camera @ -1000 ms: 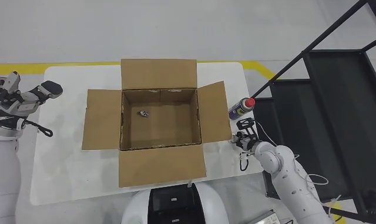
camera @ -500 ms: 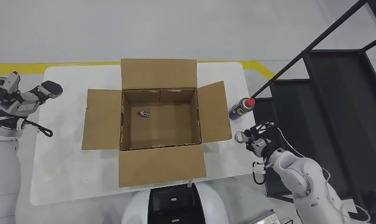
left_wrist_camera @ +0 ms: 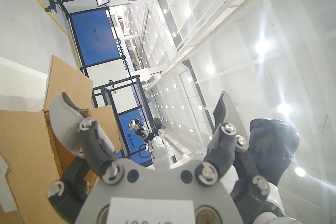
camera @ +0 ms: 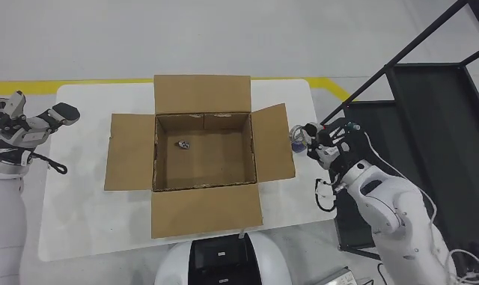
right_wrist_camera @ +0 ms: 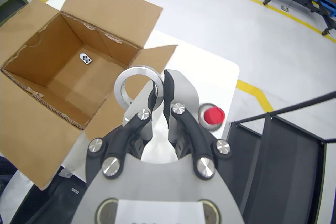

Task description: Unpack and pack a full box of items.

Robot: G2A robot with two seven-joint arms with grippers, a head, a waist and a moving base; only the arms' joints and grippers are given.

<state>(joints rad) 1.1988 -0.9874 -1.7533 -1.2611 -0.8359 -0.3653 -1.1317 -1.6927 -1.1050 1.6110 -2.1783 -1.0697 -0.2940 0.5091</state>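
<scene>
Right arm poised at the table's right side, metal ring in its grip!
The right gripper [right_wrist_camera: 158, 88] hangs just beside the right flap of the open box [camera: 202, 94], fingers pinching the rim of the metal ring [right_wrist_camera: 118, 88]. The red-capped spray can [right_wrist_camera: 211, 116] stands close by on the table [camera: 82, 210]. A small metal plate [camera: 183, 143] lies on the box floor. The left gripper [left_wrist_camera: 141, 104] sits off the table's left edge, fingers spread wide.

Open box [camera: 202, 95], metal plate [camera: 183, 143] inside
</scene>
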